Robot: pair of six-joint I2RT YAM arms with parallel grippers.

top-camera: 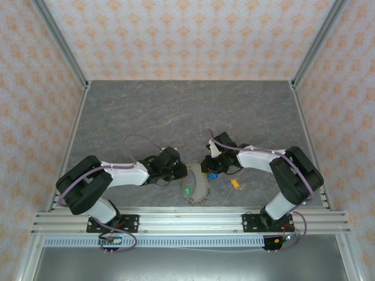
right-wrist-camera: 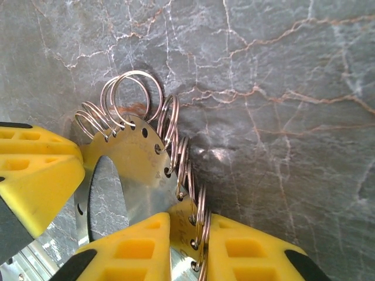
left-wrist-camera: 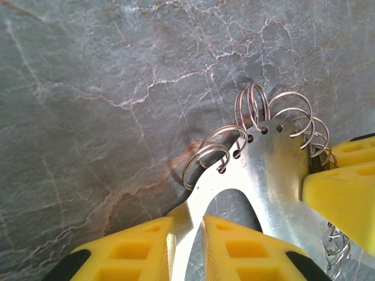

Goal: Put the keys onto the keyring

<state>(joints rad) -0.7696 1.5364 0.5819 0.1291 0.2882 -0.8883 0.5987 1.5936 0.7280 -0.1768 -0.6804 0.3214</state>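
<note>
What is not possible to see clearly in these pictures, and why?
Top view: whether the green key hangs on the keyring; too small.
Top view: the blue key's shape; too small, crowded against the right gripper.
Left wrist view: the keyring's lower part, behind yellow fingers and the bottom edge.

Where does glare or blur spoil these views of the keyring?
Left wrist: the keyring glares near-white on its flat plate, loops sharp. Right wrist: crisp, a small sheen on the table. Top external: even light, no harsh shadows.

Grey marbled tabletop (top-camera: 187,111), orange-patterned walls (top-camera: 187,35)
</note>
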